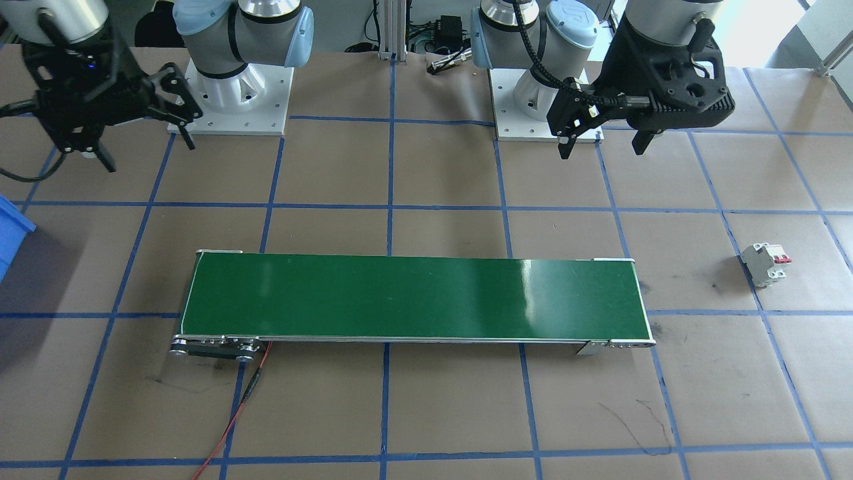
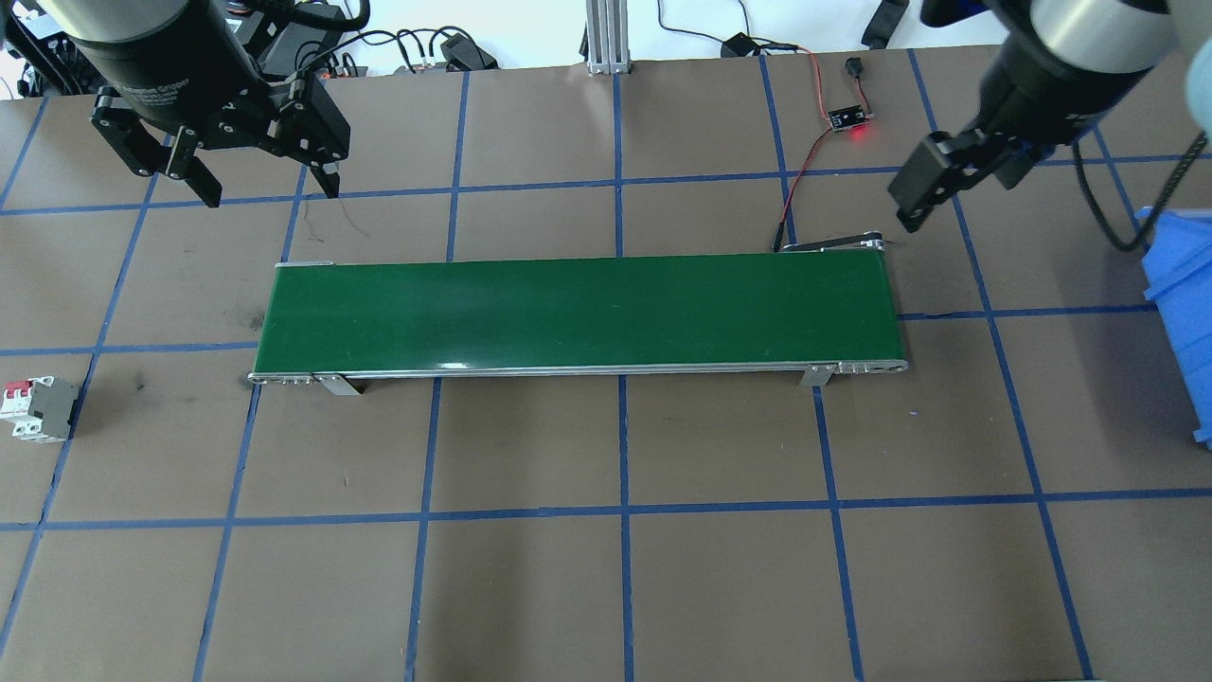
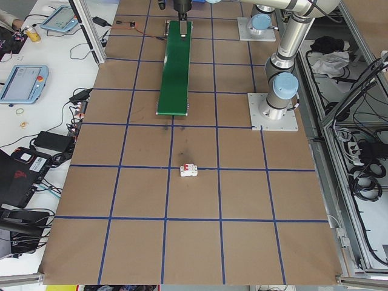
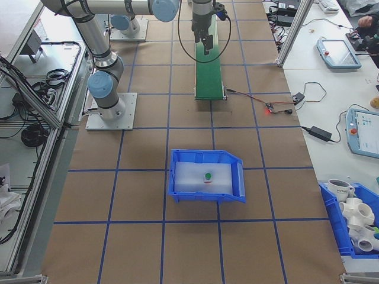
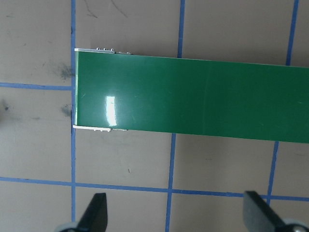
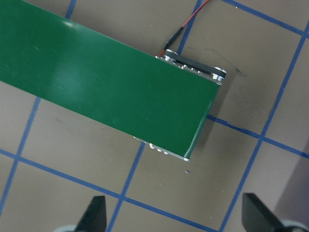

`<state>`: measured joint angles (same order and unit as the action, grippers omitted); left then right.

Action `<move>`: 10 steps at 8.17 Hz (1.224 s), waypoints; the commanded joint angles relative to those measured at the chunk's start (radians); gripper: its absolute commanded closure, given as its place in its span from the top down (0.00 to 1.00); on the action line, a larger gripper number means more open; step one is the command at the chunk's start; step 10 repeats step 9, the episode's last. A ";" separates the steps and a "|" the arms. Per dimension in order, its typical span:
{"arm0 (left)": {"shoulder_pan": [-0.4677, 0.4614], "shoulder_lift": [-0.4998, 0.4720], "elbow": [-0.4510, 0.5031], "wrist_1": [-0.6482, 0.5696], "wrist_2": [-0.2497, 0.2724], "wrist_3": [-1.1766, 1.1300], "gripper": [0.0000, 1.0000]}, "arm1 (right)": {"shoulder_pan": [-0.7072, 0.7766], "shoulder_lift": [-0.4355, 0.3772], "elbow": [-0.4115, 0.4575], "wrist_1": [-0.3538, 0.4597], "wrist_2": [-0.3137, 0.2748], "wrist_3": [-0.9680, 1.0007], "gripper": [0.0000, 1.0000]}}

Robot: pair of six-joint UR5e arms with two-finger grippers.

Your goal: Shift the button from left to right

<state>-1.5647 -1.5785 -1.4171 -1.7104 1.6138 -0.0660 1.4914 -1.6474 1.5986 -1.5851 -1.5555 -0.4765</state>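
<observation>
Brown worktop point(image 2: 606, 568); button point(image 4: 208, 176) sits in blue bin point(image 4: 177, 177); my left gripper point(image 2: 260, 185) and right gripper point(image 1: 143, 143) hang released above belt point(image 2: 578, 313).

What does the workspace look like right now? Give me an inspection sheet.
Surface: brown table with blue tape grid.
Job's things: button lies in the blue bin; green conveyor belt bare.
Clutter: white circuit breaker on the robot's left.
End effectors: left end effector and right end effector open, empty, raised.
Cables: red wire at the belt's end.
Surroundings: pendants, a person's hand, side tables.
</observation>
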 commanded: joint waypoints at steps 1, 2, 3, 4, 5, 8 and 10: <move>0.000 0.005 -0.002 0.000 0.000 0.000 1.00 | 0.165 0.119 -0.104 -0.055 -0.043 0.289 1.00; 0.000 0.003 -0.002 0.000 0.000 0.000 1.00 | 0.185 0.144 -0.108 -0.065 -0.043 0.359 1.00; 0.000 0.002 -0.002 0.000 -0.002 -0.002 1.00 | 0.203 0.147 -0.108 -0.070 -0.046 0.372 1.00; 0.000 0.002 -0.002 0.000 -0.002 -0.002 1.00 | 0.204 0.147 -0.106 -0.065 -0.055 0.372 1.00; 0.000 0.002 -0.002 0.000 -0.002 -0.002 1.00 | 0.205 0.141 -0.106 -0.064 -0.066 0.374 1.00; 0.000 0.003 -0.002 0.000 -0.002 -0.002 1.00 | 0.205 0.143 -0.105 -0.055 -0.066 0.372 1.00; 0.000 0.002 -0.002 0.000 -0.002 0.000 1.00 | 0.205 0.146 -0.105 -0.053 -0.064 0.371 1.00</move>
